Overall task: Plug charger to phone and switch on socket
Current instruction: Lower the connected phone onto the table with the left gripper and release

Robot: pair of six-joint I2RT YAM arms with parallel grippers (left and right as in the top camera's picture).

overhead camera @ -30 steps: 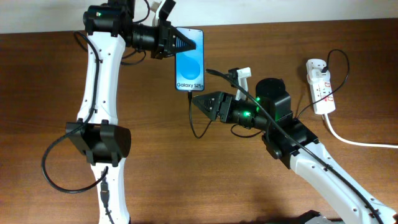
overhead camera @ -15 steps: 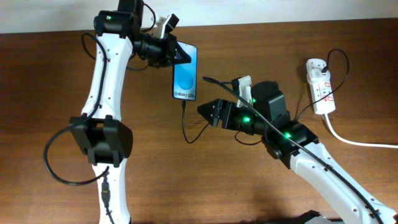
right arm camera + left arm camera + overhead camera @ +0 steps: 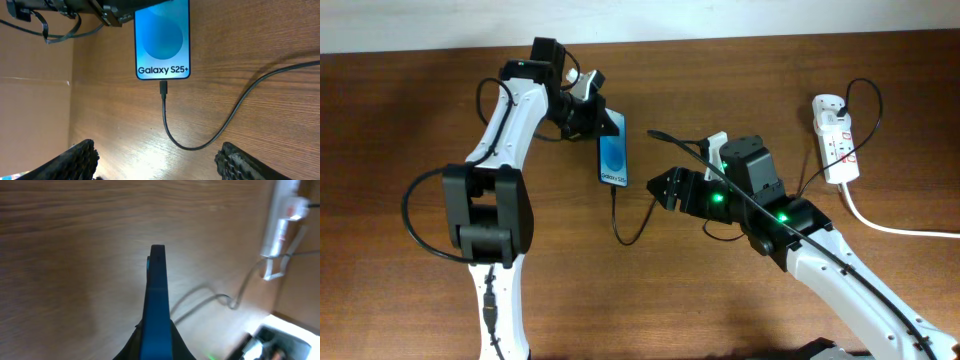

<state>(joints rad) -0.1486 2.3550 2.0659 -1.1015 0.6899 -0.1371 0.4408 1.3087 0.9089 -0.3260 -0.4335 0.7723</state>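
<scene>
Left fingers are clamping the phone by its far end, at the far centre-left of the worktop. Left wrist view is showing the phone edge-on between both fingers. It's rolled partly onto a long edge, with the blue screen facing the right arm. Cannot tell whether its near end is touching the worktop.

Charger is sitting plugged into the phone's near end, and the connector is looking fully seated in right wrist view. The cable is looping nearward, then curling back right toward the right arm. I cannot trace it past there.

Socket is lying at the far right, well apart from the phone. A thin black lead is arcing into its far end, and the thick white cord is trailing off right. Switch state is too small to read.

Right fingers are spread wide, gripping nothing. They're pointing left, near the phone's near end but apart from it.
</scene>
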